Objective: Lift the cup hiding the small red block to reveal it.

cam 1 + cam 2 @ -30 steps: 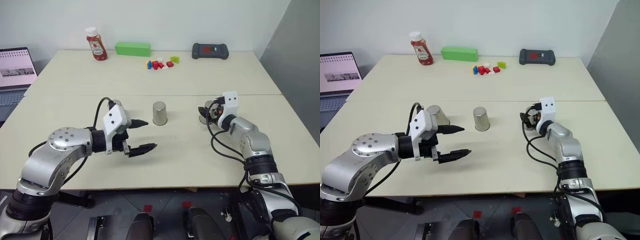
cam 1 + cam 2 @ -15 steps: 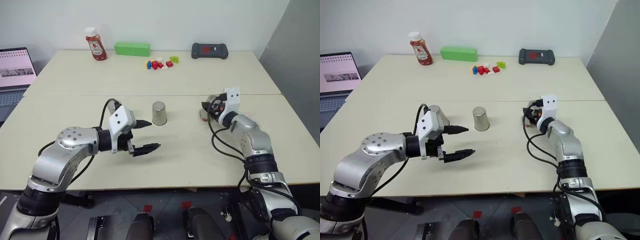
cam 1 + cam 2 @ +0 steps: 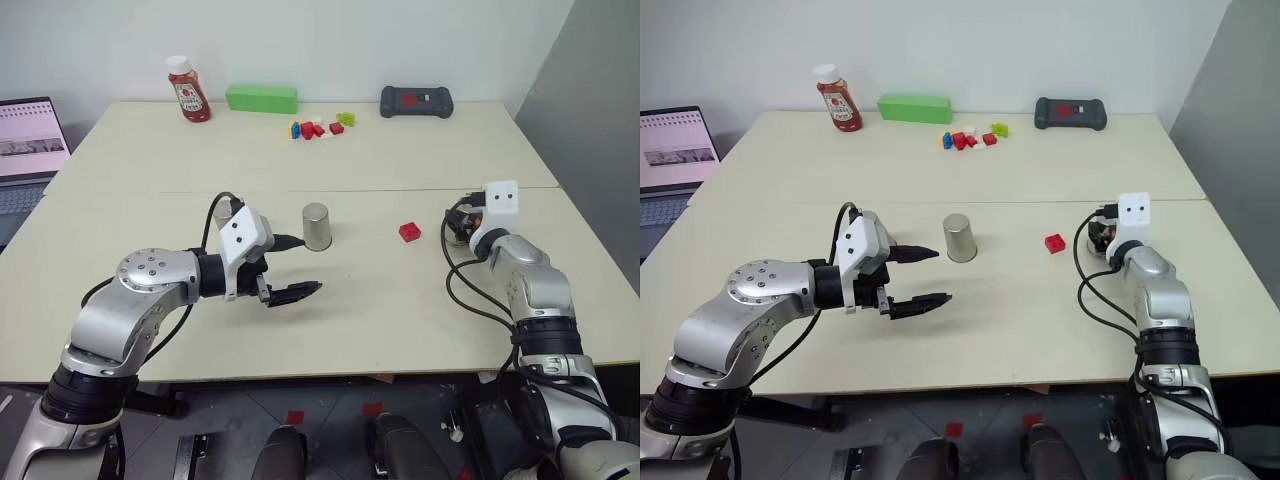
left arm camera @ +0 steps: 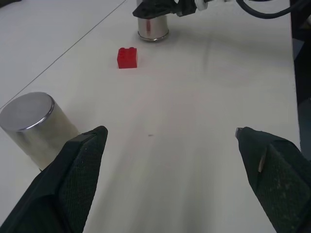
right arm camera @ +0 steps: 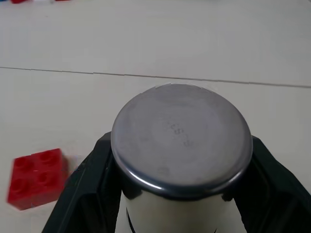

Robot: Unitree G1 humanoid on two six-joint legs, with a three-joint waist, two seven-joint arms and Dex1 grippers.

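The small red block (image 3: 409, 232) lies bare on the cream table (image 3: 380, 300), right of centre. Just to its right, my right gripper (image 3: 458, 229) is shut on the silver cup (image 5: 182, 136), one black finger (image 5: 80, 194) on each side of it; the cup sits upside down, close to the table top. A second silver cup (image 3: 317, 226) stands upside down at the table's middle. My left gripper (image 3: 308, 265) hovers open just left of that cup, with nothing between its fingers, pointing toward the block (image 4: 127, 57).
Along the far edge stand a ketchup bottle (image 3: 188, 88), a green box (image 3: 261, 98), several coloured toy bricks (image 3: 318, 126) and a black device (image 3: 415, 101). A laptop (image 3: 28, 135) sits at the far left. The table's right edge is close to my right arm.
My right gripper shut on the cup and carried it to the right, uncovering the red block where the cup stood. The left arm stayed almost in place.
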